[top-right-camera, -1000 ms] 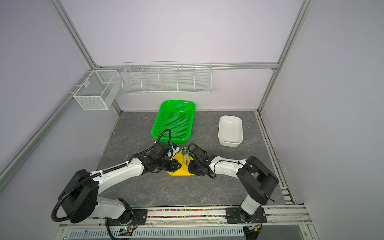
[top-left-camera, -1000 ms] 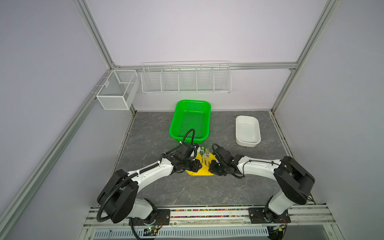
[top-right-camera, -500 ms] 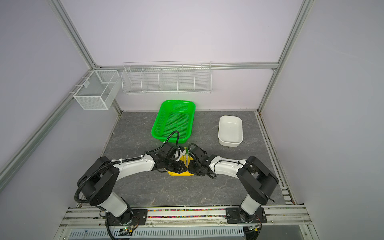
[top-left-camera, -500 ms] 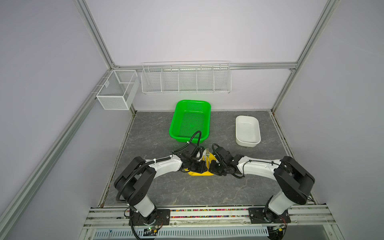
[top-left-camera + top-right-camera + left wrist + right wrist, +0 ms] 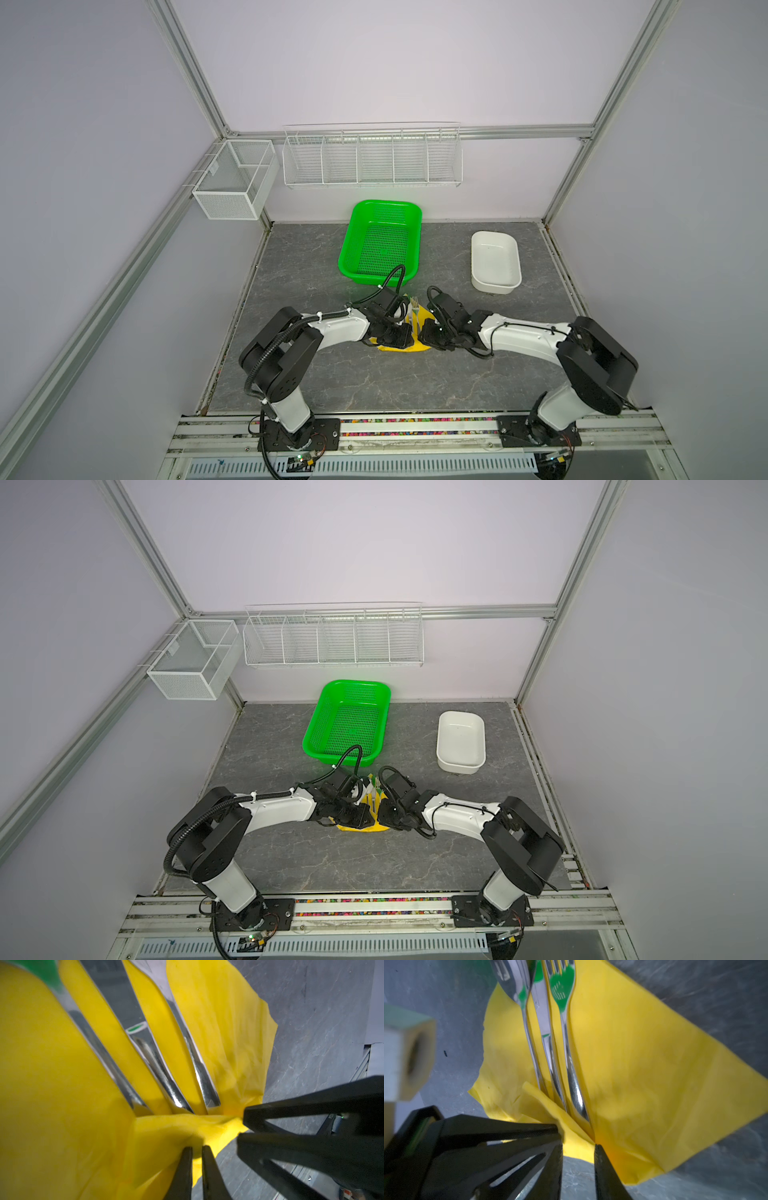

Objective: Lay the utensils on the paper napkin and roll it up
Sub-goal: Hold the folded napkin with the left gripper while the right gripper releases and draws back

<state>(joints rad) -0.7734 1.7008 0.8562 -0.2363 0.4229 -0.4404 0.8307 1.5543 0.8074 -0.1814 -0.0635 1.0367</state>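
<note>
**the utensils** (image 5: pixel 158 1068): spoon (image 5: pixel 508 978), knife (image 5: pixel 544 1022) and fork (image 5: pixel 562 987), side by side. you have all three lying on the paper napkin (image 5: pixel 643 1064), heads toward the green basket (image 5: pixel 380 245). the handle ends are gathered at the napkin's near corner. placing: done.

**paper napkin:** it lies on the table (image 5: pixel 332 374) between your two arms, just in front of the green basket. in both top views the grippers hide most of it. its near corner is turned up over the handle tips. the wide flaps on either side lie open and fairly flat. judged: first fold made, the roll itself not begun.

**left gripper** (image 5: pixel 196 1148): jaws nearly together, with a fold of the napkin caught between the tips at the turned corner. it reads as a pinch.

**right gripper** (image 5: pixel 243 1126): close beside the left one, jaws a little apart and astride the same fold. you do not appear to be clamping the paper with it.

**left to do, as judged:** bring one flap across the cutlery, roll the bundle through to the other flap, then let go.

**white tub** (image 5: pixel 494 259): well apart on the right, empty, no part in this.
</note>
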